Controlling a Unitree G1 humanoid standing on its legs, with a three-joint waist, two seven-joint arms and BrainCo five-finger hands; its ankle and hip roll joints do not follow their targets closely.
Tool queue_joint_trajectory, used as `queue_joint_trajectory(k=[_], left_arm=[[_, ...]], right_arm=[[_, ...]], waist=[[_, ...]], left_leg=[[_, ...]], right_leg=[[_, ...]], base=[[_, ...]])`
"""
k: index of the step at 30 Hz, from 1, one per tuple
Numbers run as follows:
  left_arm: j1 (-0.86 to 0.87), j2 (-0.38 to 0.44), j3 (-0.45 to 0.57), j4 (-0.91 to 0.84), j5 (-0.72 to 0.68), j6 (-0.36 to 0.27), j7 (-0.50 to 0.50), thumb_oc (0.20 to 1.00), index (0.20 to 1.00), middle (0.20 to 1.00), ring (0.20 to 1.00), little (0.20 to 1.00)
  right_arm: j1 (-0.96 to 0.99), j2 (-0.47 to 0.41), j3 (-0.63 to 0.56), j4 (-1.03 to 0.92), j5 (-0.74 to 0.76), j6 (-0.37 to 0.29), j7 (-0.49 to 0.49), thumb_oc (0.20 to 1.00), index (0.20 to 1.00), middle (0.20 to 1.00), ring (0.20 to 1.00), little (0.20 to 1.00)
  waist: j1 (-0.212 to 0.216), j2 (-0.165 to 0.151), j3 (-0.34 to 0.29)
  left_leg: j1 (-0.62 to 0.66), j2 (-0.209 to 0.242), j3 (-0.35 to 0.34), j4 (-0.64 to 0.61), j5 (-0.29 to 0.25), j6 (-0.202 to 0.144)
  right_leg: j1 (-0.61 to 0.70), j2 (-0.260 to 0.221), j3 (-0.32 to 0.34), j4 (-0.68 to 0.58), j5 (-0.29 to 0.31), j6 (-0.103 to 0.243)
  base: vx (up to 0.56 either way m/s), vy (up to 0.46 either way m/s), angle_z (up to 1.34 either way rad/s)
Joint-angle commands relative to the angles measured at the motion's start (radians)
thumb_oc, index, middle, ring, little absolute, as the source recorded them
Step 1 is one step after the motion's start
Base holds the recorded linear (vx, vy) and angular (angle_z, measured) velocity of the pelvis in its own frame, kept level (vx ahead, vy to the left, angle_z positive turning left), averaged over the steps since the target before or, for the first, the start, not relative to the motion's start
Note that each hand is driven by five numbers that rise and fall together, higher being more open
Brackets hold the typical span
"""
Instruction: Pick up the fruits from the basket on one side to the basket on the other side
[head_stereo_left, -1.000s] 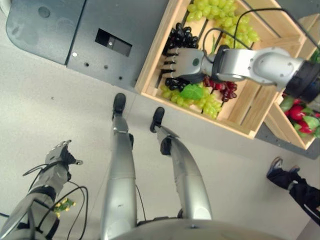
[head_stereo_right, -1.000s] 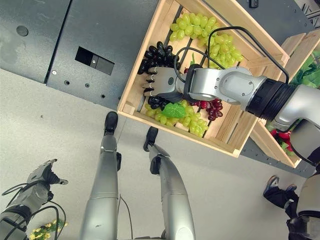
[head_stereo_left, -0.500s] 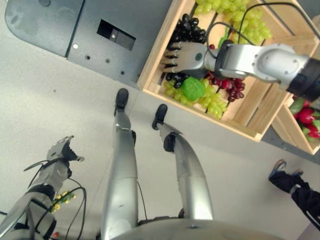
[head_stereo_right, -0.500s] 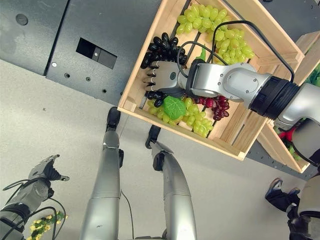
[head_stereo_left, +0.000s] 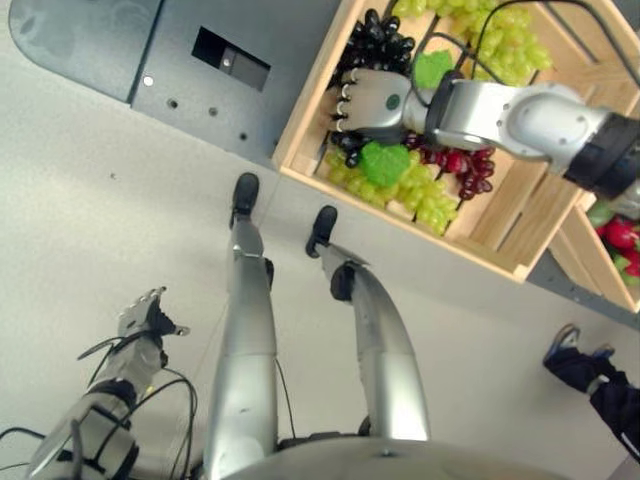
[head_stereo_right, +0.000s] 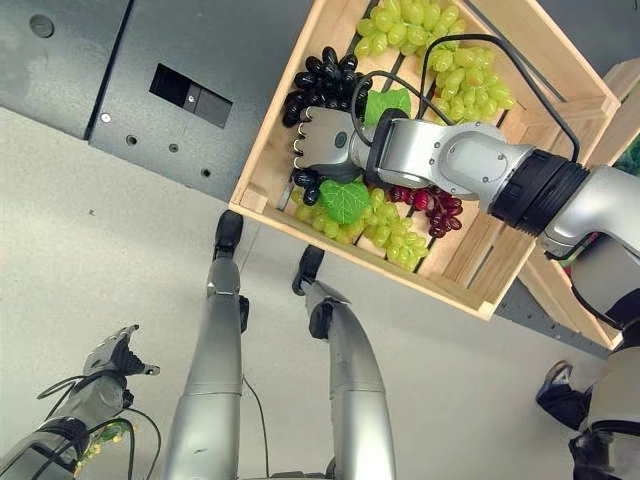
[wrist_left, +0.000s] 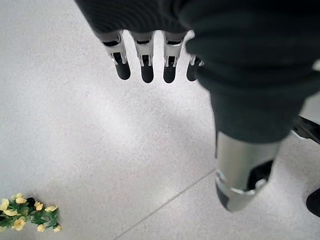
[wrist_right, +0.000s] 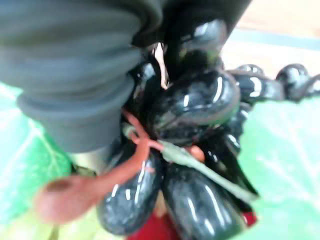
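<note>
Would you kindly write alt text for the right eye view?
The robot's right hand rests on a bunch of black grapes inside a wooden crate that also holds green grapes and red grapes. Its left hand hangs over the pale floor.

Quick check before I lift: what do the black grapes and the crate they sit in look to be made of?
The black grapes look like glossy moulded plastic, probably artificial: each one carries hard, sharp highlights, and the stem beside them looks rubbery. The crate looks like pale unfinished wood: matte light planks with slatted sides. The right hand is down on the bunch; whether it grips yet cannot be told.
</note>
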Motion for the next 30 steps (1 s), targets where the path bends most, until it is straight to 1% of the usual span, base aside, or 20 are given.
queue_joint_trajectory(k=[1, 2, 3, 4, 5, 6, 7, 8, 9, 10, 11, 12, 13, 14, 20, 21, 22, 23, 26, 30], left_arm=[[0.013, -0.026, 0.059, 0.025, 0.033, 0.030, 0.031, 1.000, 1.000, 1.000, 1.000, 1.000], [0.002, -0.037, 0.076, 0.037, 0.018, 0.034, 0.038, 1.000, 1.000, 1.000, 1.000, 1.000], [0.011, -0.042, 0.076, 0.044, 0.020, 0.037, 0.041, 1.000, 1.000, 1.000, 1.000, 1.000], [0.000, -0.040, 0.077, 0.042, 0.020, 0.037, 0.042, 1.000, 1.000, 1.000, 1.000, 1.000], [0.009, -0.045, 0.075, 0.044, 0.018, 0.036, 0.043, 1.000, 1.000, 1.000, 1.000, 1.000], [0.013, -0.048, 0.079, 0.040, 0.007, 0.032, 0.042, 1.000, 1.000, 1.000, 1.000, 1.000], [0.003, -0.044, 0.075, 0.026, 0.005, 0.025, 0.047, 1.000, 1.000, 1.000, 1.000, 1.000], [0.008, -0.038, 0.069, 0.010, 0.011, 0.020, 0.050, 1.000, 1.000, 1.000, 1.000, 1.000], [0.023, -0.033, 0.060, -0.007, 0.019, 0.016, 0.052, 1.000, 1.000, 1.000, 1.000, 1.000], [0.017, -0.023, 0.058, -0.040, 0.021, 0.013, 0.058, 1.000, 1.000, 1.000, 1.000, 1.000], [0.035, -0.019, 0.054, -0.056, 0.025, 0.010, 0.058, 1.000, 1.000, 1.000, 1.000, 1.000], [0.035, -0.013, 0.050, -0.081, 0.033, 0.007, 0.058, 1.000, 1.000, 1.000, 1.000, 1.000], [0.055, -0.012, 0.052, -0.097, 0.031, 0.003, 0.057, 1.000, 1.000, 1.000, 1.000, 1.000], [0.046, -0.009, 0.054, -0.102, 0.032, 0.004, 0.058, 1.000, 1.000, 1.000, 1.000, 1.000], [0.141, 0.017, 0.146, -0.282, -0.041, -0.044, 0.073, 1.000, 1.000, 1.000, 1.000, 1.000], [0.156, 0.016, 0.145, -0.282, -0.041, -0.043, 0.072, 1.000, 1.000, 1.000, 1.000, 1.000], [0.172, 0.014, 0.173, -0.358, -0.064, -0.051, 0.068, 1.000, 1.000, 1.000, 1.000, 1.000], [0.222, 0.020, 0.212, -0.492, -0.075, -0.064, 0.057, 1.000, 1.000, 1.000, 1.000, 1.000], [0.243, 0.011, 0.236, -0.511, -0.086, -0.072, 0.030, 1.000, 1.000, 1.000, 1.000, 1.000], [0.243, -0.006, 0.269, -0.498, -0.121, -0.089, -0.018, 1.000, 1.000, 1.000, 1.000, 1.000]], right_arm=[[-0.001, -0.020, 0.050, 0.034, -0.021, 0.042, -0.012, 0.200, 0.200, 0.200, 0.200, 0.200], [-0.012, -0.025, 0.050, 0.033, -0.021, 0.044, -0.015, 0.200, 0.200, 0.200, 0.200, 0.200], [-0.003, -0.018, 0.050, 0.026, -0.019, 0.041, -0.014, 0.200, 0.200, 0.200, 0.200, 0.200], [-0.014, -0.024, 0.050, 0.028, -0.020, 0.042, -0.015, 0.200, 0.200, 0.200, 0.200, 0.200], [-0.003, -0.020, 0.050, 0.021, -0.016, 0.039, -0.016, 0.200, 0.200, 0.200, 0.200, 0.200], [-0.005, -0.019, 0.050, 0.017, -0.008, 0.039, -0.018, 0.200, 0.200, 0.200, 0.200, 0.200], [-0.015, -0.026, 0.050, 0.021, -0.008, 0.039, -0.019, 0.200, 0.200, 0.200, 0.200, 0.200], [-0.012, -0.029, 0.050, 0.021, -0.008, 0.038, -0.020, 0.200, 0.200, 0.200, 0.200, 0.200], [0.000, -0.025, 0.050, 0.020, -0.008, 0.037, -0.019, 0.200, 0.200, 0.200, 0.200, 0.200], [-0.009, -0.036, 0.050, 0.018, -0.009, 0.039, -0.024, 0.200, 0.200, 0.200, 0.200, 0.200], [0.006, -0.034, 0.050, 0.018, -0.007, 0.038, -0.021, 0.200, 0.200, 0.200, 0.200, 0.200], [-0.001, -0.044, 0.050, 0.022, -0.008, 0.039, -0.022, 0.200, 0.200, 0.200, 0.200, 0.200], [0.013, -0.045, 0.050, 0.020, -0.008, 0.037, -0.022, 0.200, 0.200, 0.200, 0.200, 0.200], [0.003, -0.051, 0.050, 0.021, -0.009, 0.038, -0.023, 0.200, 0.200, 0.200, 0.200, 0.200], [0.048, -0.112, 0.050, -0.006, 0.022, 0.031, -0.015, 0.200, 0.200, 0.200, 0.200, 0.200], [0.061, -0.106, 0.050, -0.008, 0.023, 0.030, -0.013, 0.200, 0.200, 0.200, 0.200, 0.200], [0.058, -0.120, 0.050, -0.020, 0.047, 0.034, -0.008, 0.200, 0.200, 0.200, 0.200, 0.200], [0.080, -0.150, 0.050, -0.054, 0.112, 0.026, 0.011, 0.200, 0.200, 0.200, 0.200, 0.200], [0.077, -0.165, 0.050, -0.070, 0.201, 0.022, 0.021, 0.200, 0.200, 0.200, 0.200, 0.200], [0.080, -0.216, 0.050, -0.116, 0.414, -0.016, 0.046, 0.200, 0.200, 0.200, 0.200, 0.200]], waist=[[0.024, 0.011, 0.087], [0.022, 0.006, 0.087], [0.023, 0.004, 0.087], [0.021, 0.003, 0.087], [0.021, 0.003, 0.087], [0.022, 0.003, 0.087], [0.023, 0.003, 0.087], [0.025, 0.004, 0.087], [0.028, 0.005, 0.087], [0.028, 0.007, 0.087], [0.031, 0.011, 0.087], [0.031, 0.016, 0.087], [0.035, 0.021, 0.087], [0.034, 0.021, 0.087], [0.050, 0.065, 0.087], [0.052, 0.065, 0.087], [0.050, 0.079, 0.087], [0.051, 0.102, 0.087], [0.047, 0.116, 0.087], [0.042, 0.124, 0.087]], left_leg=[[0.007, -0.065, 0.022, 0.071, -0.090, 0.083], [-0.022, -0.067, 0.026, 0.064, -0.057, 0.085], [0.007, -0.065, 0.022, 0.070, -0.090, 0.083], [-0.021, -0.066, 0.027, 0.063, -0.057, 0.085], [0.008, -0.065, 0.022, 0.070, -0.090, 0.083], [0.010, -0.064, 0.023, 0.070, -0.090, 0.082], [-0.019, -0.065, 0.028, 0.063, -0.056, 0.085], [-0.019, -0.066, 0.028, 0.062, -0.056, 0.085], [0.011, -0.064, 0.024, 0.069, -0.090, 0.082], [-0.018, -0.066, 0.028, 0.064, -0.056, 0.085], [0.010, -0.065, 0.024, 0.072, -0.090, 0.083], [-0.018, -0.067, 0.029, 0.066, -0.057, 0.086], [0.012, -0.066, 0.024, 0.072, -0.090, 0.083], [-0.016, -0.068, 0.028, 0.065, -0.057, 0.086], [0.005, -0.074, 0.030, 0.061, -0.053, 0.088], [0.036, -0.073, 0.026, 0.069, -0.089, 0.085], [0.013, -0.077, 0.031, 0.062, -0.053, 0.088], [0.033, -0.077, 0.036, 0.060, -0.055, 0.090], [0.074, -0.077, 0.041, 0.051, -0.056, 0.091], [0.190, -0.075, 0.054, 0.030, -0.058, 0.090]], right_leg=[[0.027, -0.018, 0.033, -0.099, 0.150, 0.125], [0.003, -0.020, 0.024, -0.112, 0.180, 0.117], [0.027, -0.017, 0.033, -0.098, 0.151, 0.125], [0.004, -0.020, 0.023, -0.112, 0.180, 0.117], [0.027, -0.017, 0.034, -0.097, 0.151, 0.125], [0.029, -0.017, 0.034, -0.099, 0.152, 0.126], [0.006, -0.021, 0.024, -0.112, 0.180, 0.117], [0.008, -0.020, 0.024, -0.112, 0.179, 0.116], [0.031, -0.017, 0.033, -0.098, 0.150, 0.125], [0.007, -0.022, 0.022, -0.110, 0.180, 0.117], [0.030, -0.019, 0.032, -0.097, 0.152, 0.126], [0.007, -0.024, 0.021, -0.109, 0.180, 0.117], [0.030, -0.020, 0.031, -0.095, 0.151, 0.126], [0.008, -0.024, 0.020, -0.109, 0.179, 0.117], [0.023, -0.030, 0.017, -0.104, 0.178, 0.118], [0.049, -0.025, 0.028, -0.090, 0.148, 0.127], [0.031, -0.031, 0.017, -0.104, 0.178, 0.118], [0.052, -0.034, 0.016, -0.105, 0.176, 0.118], [0.089, -0.037, 0.015, -0.115, 0.177, 0.118], [0.207, -0.045, 0.009, -0.127, 0.172, 0.119]], base=[[0.00, 0.000, 0.00], [0.05, -0.028, 0.06], [-0.06, 0.003, 0.05], [0.05, -0.019, 0.06], [0.00, 0.000, 0.00], [0.00, 0.000, 0.00], [-0.06, 0.010, 0.01], [0.00, 0.000, 0.00], [0.00, 0.000, 0.00], [0.05, -0.015, -0.01], [-0.06, 0.018, 0.00], [0.05, -0.007, 0.00], [-0.06, 0.021, 0.00], [0.00, 0.000, 0.00], [0.00, 0.000, 0.00], [0.00, 0.000, 0.00], [-0.01, -0.005, 0.09], [-0.08, 0.011, 0.11], [-0.02, -0.003, 0.08], [-0.01, 0.004, -0.02]])
